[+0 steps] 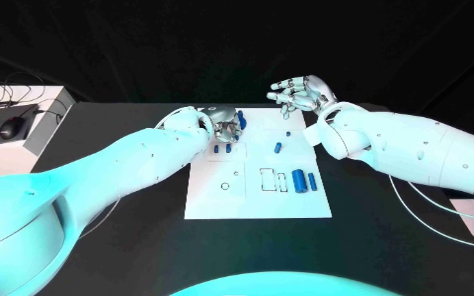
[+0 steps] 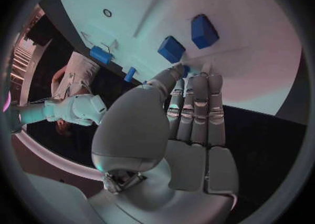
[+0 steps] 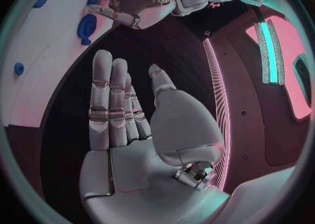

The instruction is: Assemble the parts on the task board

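The task board [image 1: 257,203] lies flat at the centre of the black tabletop [image 1: 118,241]. The left hand [image 1: 225,123] is lowered over the board's far left corner, fingers together and extended; the fingertips [image 2: 197,79] rest on the board beside a small blue part [image 2: 172,49]. Whether it grips anything cannot be determined. The right hand [image 1: 304,93] is raised off the board's far right edge, fingers apart, holding nothing. Two blue cylinders [image 1: 304,181] lie side by side on the board's right portion.
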Motion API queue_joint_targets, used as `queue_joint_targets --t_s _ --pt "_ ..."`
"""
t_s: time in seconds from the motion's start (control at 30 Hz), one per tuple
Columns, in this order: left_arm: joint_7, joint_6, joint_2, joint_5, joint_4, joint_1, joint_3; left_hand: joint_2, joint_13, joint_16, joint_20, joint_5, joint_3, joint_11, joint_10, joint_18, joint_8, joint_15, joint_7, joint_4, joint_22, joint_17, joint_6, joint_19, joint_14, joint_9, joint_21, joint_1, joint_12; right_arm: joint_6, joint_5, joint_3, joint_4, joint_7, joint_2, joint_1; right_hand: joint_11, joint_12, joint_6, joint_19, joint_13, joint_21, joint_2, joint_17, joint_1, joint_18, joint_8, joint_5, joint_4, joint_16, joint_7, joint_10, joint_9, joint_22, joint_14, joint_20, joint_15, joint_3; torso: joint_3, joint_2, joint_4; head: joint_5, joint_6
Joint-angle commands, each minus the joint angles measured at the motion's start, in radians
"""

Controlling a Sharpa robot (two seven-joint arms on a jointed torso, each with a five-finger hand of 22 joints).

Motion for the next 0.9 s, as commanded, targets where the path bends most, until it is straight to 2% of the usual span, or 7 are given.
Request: queue_joint_targets --t_s 0.03,0.47,0.67,0.9 --pt "0.01 0.021 0.004 0.008 -0.002 0.0 0.0 0.001 -0.001 0.004 -0.003 -0.006 0.007 -0.001 0.007 0.014 -0.002 -0.003 -0.001 -0.001 0.002 0.002 -0.004 0.007 0.004 -0.001 0.006 -0.011 -0.006 0.007 0.001 0.001 0.002 0.01 0.001 0.001 -0.005 -0.001 -0.001 -0.007 -0.001 0.005 0.008 0.001 -0.001 0.019 -0.006 0.003 -0.001 0.006 0.006 0.0 0.0 0.001 -0.005 0.0 0.0 0.001 0.0006 0.0 0.0 -0.002 -0.001" --pt "-0.001 0.044 0.01 0.009 -0.011 -0.001 -0.002 0.006 -0.001 0.013 -0.003 -0.007 0.014 -0.001 0.013 0.016 -0.002 -0.002 0.002 -0.003 0.012 0.004 0.002 0.01 0.007 -0.001 0.01 -0.012 -0.005 0.007 0.001 0.001 0.003 0.01 0.003 0.003 -0.005 -0.001 -0.001 -0.007 -0.001 0.005 0.008 0.001 -0.001 0.019 -0.006 0.003 -0.001 0.006 0.006 0.0 0.0 0.001 -0.005 0.0 0.0 0.001 -0.0001 0.0 0.0 -0.005 -0.003" --pt "-0.002 0.041 0.01 0.009 -0.014 -0.001 -0.002 0.021 0.0 0.028 -0.008 -0.008 0.02 -0.015 0.054 0.019 -0.002 -0.013 0.006 -0.005 0.023 0.01 0.023 0.022 0.032 0.0 0.023 -0.008 -0.003 0.006 0.001 0.001 0.003 0.01 0.003 0.004 -0.005 -0.001 -0.001 -0.007 -0.001 0.005 0.008 0.001 -0.001 0.019 -0.006 0.003 -0.001 0.006 0.006 0.0 0.0 0.001 -0.005 0.0 0.0 0.001 0.0001 0.0 0.0007 -0.005 -0.004" --pt "0.002 0.029 0.01 0.009 -0.014 -0.001 -0.003 0.033 0.0 0.025 -0.015 -0.008 0.023 -0.021 0.078 0.018 -0.002 -0.019 0.007 -0.012 0.03 0.014 0.044 0.026 0.047 0.0 0.028 -0.006 -0.009 0.006 0.001 0.001 0.004 0.01 0.002 0.004 -0.005 -0.001 -0.001 -0.007 -0.001 0.005 0.008 0.001 -0.001 0.019 -0.006 0.003 -0.001 0.006 0.006 0.0 0.0 0.001 -0.005 0.0 0.0 0.001 0.0 0.0 0.0003 -0.005 -0.004"
